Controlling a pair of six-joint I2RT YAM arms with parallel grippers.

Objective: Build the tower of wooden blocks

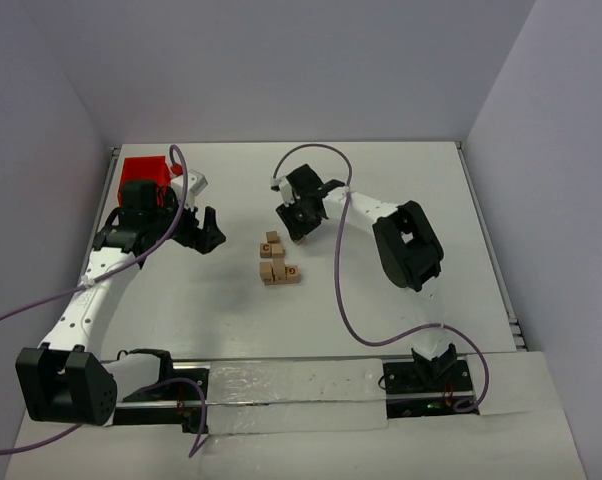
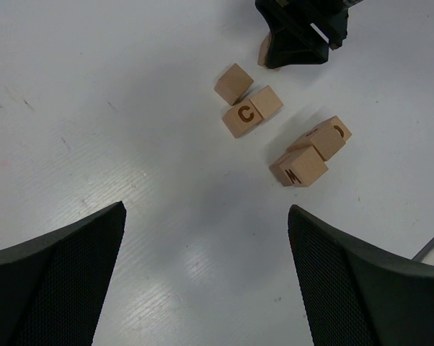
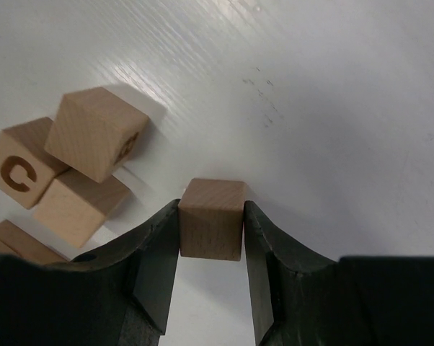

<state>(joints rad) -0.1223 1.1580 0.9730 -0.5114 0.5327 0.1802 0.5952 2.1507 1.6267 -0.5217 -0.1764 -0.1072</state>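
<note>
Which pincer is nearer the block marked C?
Right. The right pincer, shut on a plain block, sits just beside the C block. The left pincer hangs open, farther off.

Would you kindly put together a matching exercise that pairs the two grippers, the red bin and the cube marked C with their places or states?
Things:
1. left gripper
2. right gripper
3. red bin
4. cube marked C

Places or states:
A. closed on a plain wooden cube
B. at the far left corner of the table
C. open, holding nothing
D. among the loose cubes mid-table

Pairs: 1-C, 2-A, 3-B, 4-D.
</note>
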